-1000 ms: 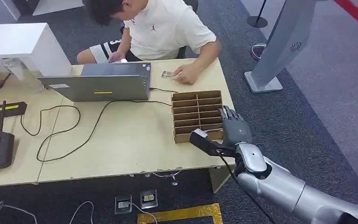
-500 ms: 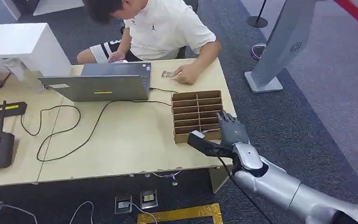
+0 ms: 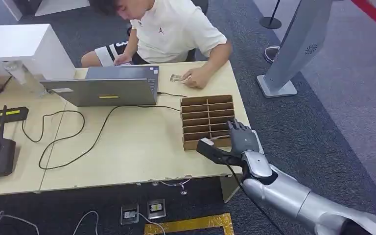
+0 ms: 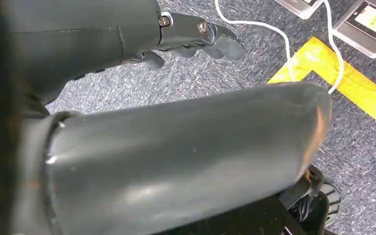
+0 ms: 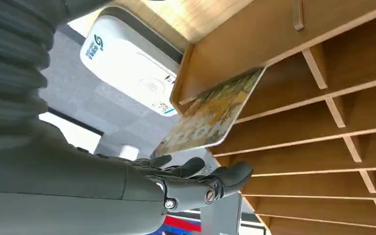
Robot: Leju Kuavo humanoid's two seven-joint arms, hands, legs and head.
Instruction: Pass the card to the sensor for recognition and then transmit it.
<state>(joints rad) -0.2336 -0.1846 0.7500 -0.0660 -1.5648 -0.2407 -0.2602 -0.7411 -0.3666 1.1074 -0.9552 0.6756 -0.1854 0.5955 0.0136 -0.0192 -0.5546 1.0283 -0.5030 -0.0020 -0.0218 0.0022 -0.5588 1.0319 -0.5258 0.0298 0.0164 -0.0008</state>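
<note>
— Right, what has the right hand [image 3: 243, 139] got?

— Its dark fingers [image 5: 196, 169] are open beside a picture-printed card [image 5: 210, 115]; the wrist view shows the card standing in the end slot, tilted, its far edge at the corner of the wooden organizer [image 3: 206, 120]. It doesn't look held, though the thumb can't be made out.

— Where on the desk [image 3: 127, 147]?

— At the 4 o'clock corner. The hand sits against the organizer's near right end. A white sensor box [image 5: 129, 66] with a blue logo lies just beside that corner of the organizer, next to the card.

— Left hand?

— Left hand [image 4: 196, 39] hangs over grey carpet, fingers loosely extended, nothing in them. A white cable [image 4: 274, 34] and yellow floor tape [image 4: 352, 88] lie beneath.

— Anything else noted?

— A person [image 3: 171, 29] in a white shirt sits at 12 o'clock, one hand on the desk by a small object. A grey laptop [image 3: 103, 88] stands toward 11, black cable [image 3: 73, 132] looping across the desk toward 9.
</note>
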